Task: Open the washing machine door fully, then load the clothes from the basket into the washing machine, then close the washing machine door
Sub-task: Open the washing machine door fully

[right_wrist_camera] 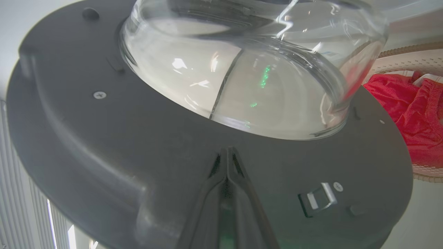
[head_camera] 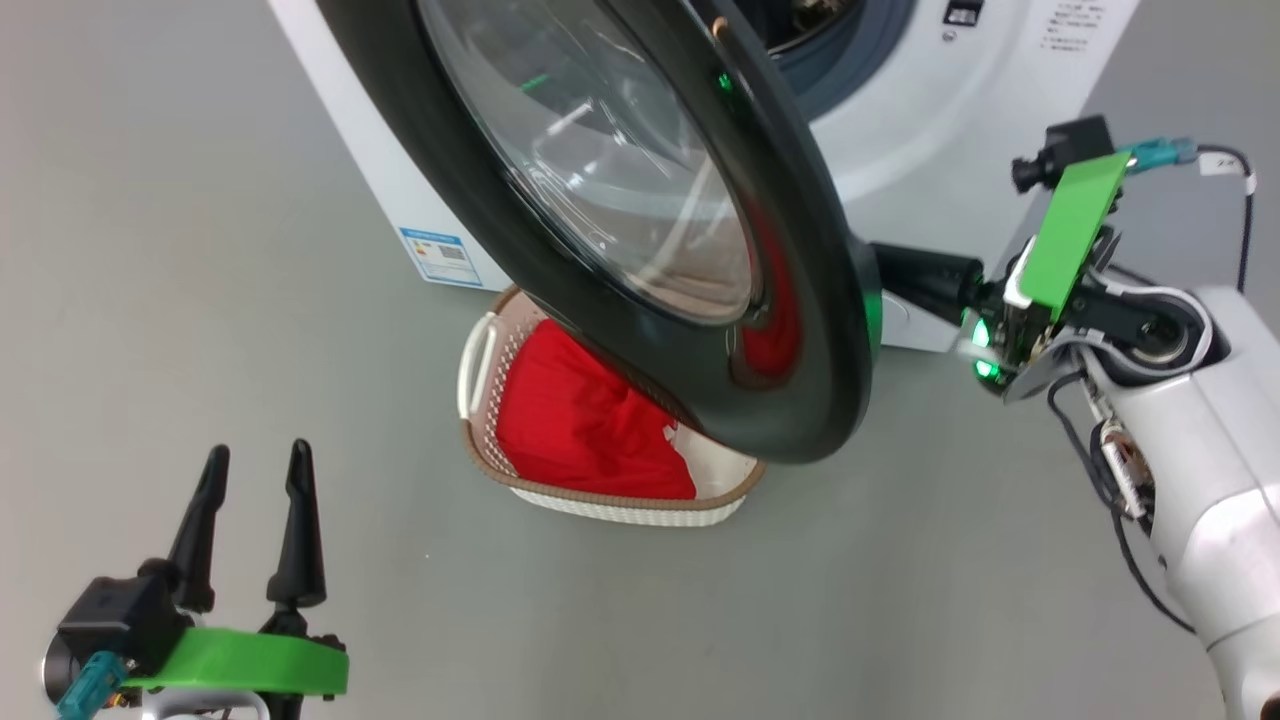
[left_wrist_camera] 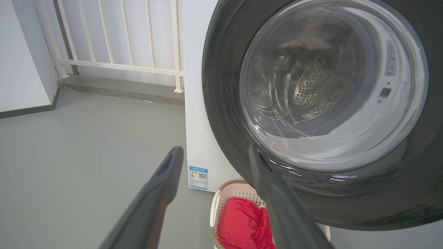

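Note:
The washing machine door [head_camera: 800, 300], glossy black around a clear glass bowl [right_wrist_camera: 242, 86], stands partly swung out from the white washing machine [head_camera: 900, 110]. My right gripper [head_camera: 890, 268] reaches in from the right, shut and empty, its tips [right_wrist_camera: 226, 151] against the door's grey inner face [right_wrist_camera: 104, 138]. Below the door sits the cream basket [head_camera: 480, 350] on the floor, with red clothes [head_camera: 580, 410] inside. Low at the left, my left gripper [head_camera: 257, 450] is open and empty, well short of the basket. In the left wrist view it [left_wrist_camera: 214, 150] points at the door [left_wrist_camera: 225, 103] and the basket [left_wrist_camera: 221, 193].
Grey floor lies all around the basket. A blue label [head_camera: 440, 255] marks the machine's front panel. A white railing [left_wrist_camera: 114, 41] on a low step runs behind the machine, beside a white wall. A latch [right_wrist_camera: 318, 200] sits on the door's inner face near my right fingers.

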{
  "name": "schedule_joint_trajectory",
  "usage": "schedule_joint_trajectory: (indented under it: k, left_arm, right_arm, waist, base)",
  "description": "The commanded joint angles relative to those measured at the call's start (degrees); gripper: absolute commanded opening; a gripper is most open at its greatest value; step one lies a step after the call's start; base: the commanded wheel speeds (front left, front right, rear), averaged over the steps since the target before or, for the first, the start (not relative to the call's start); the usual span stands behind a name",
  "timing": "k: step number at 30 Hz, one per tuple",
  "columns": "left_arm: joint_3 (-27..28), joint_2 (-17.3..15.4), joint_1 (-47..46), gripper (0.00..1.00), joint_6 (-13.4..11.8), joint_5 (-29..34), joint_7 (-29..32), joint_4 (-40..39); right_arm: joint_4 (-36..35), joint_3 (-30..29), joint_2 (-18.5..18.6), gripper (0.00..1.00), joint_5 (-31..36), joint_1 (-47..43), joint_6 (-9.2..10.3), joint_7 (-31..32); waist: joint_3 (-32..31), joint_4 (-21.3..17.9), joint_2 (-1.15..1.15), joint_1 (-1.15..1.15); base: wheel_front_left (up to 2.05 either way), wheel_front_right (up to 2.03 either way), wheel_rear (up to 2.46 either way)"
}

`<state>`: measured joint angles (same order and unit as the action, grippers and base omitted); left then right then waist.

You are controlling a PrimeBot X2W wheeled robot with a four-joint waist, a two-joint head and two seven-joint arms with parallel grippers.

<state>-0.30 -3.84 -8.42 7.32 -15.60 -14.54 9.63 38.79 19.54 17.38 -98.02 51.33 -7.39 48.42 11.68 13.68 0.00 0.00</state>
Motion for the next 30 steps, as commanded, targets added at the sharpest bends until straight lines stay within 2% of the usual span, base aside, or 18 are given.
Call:
schedule_joint_trajectory:
  k: [1, 17, 30]
  left_arm:
    - [2.10, -1.36, -0.03, 1.00, 0.17, 0.85, -0.46, -1.01]
    - [1.91, -1.31, 2.34, 1.00, 0.17, 1.68, -0.46, -0.24]
    - [1.84, -1.14, 3.26, 1.00, 0.17, 1.93, -0.46, 0.31]
  right_arm:
    - [-2.03, 0.67, -1.23, 0.00, -1.10, -1.30, -0.10, 0.71]
    - [-11.18, 2.35, -3.07, 0.00, -2.82, -11.79, -0.10, 1.76]
    - [-14.39, 4.36, -6.04, 0.00, -2.56, -14.58, -0.10, 1.14]
  waist:
    - [-1.11, 1.10, 0.00, 0.00]
    - [-5.39, 6.63, 0.00, 0.00]
    - [-7.39, 11.10, 0.00, 0.00]
  base:
    - [0.00, 0.00, 0.00]
    - [0.00, 0.00, 0.00]
    - [0.00, 0.00, 0.00]
